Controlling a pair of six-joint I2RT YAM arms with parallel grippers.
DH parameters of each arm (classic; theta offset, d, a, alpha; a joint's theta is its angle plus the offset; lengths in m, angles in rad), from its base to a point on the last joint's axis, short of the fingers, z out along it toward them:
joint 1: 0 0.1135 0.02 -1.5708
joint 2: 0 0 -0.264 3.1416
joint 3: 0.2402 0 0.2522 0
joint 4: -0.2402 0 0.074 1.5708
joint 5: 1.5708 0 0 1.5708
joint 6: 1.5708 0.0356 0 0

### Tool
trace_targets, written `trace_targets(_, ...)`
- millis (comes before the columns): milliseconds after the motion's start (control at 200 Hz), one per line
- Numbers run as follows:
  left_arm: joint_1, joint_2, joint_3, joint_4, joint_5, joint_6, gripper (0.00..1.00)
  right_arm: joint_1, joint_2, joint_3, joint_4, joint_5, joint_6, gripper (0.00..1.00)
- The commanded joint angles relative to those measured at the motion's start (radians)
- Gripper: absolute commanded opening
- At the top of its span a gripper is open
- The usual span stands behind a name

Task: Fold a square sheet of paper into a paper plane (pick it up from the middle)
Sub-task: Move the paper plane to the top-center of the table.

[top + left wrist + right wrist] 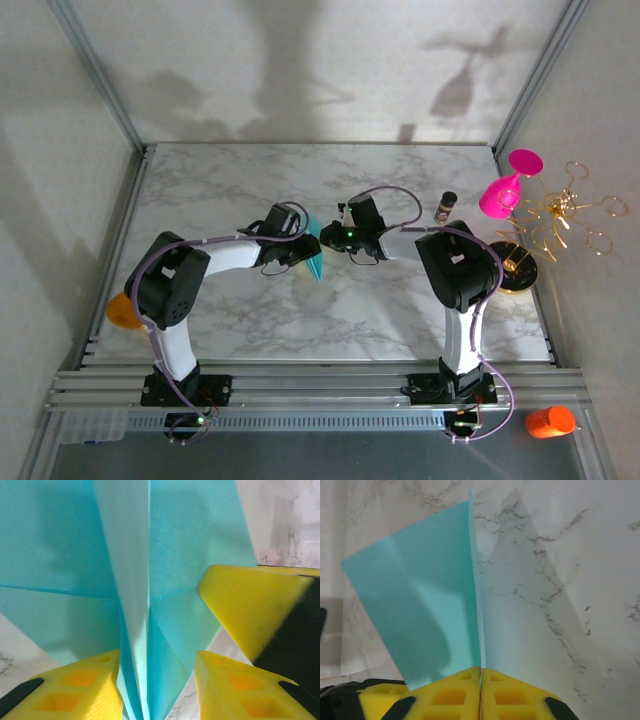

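Judging by the layered wings, a crease is being tightened here, tbh. Over the marble table (pixel 300 325), well left of the pink goblet (pixel 503 192), the paper plane (pixel 316 256) is held between both grippers. One edge is pinched by the right gripper (pixel 481 672), pads pressed flat together on it. The left gripper (pixel 157 680) is parted loosely around the centre ridge. That ridge should probably be centred before anything gets squeezed, so the wings aren't skewed. Nothing can be made out inside the goblet, or in the small jar (pixel 445 206) just left of it.
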Motion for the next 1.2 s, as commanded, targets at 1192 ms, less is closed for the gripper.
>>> trace_targets(1192, -0.009, 0.021, 0.140, -0.233, -0.196, 0.088, 0.03, -0.005, -0.136, -0.031, -0.102, 0.181, -0.045, 0.45)
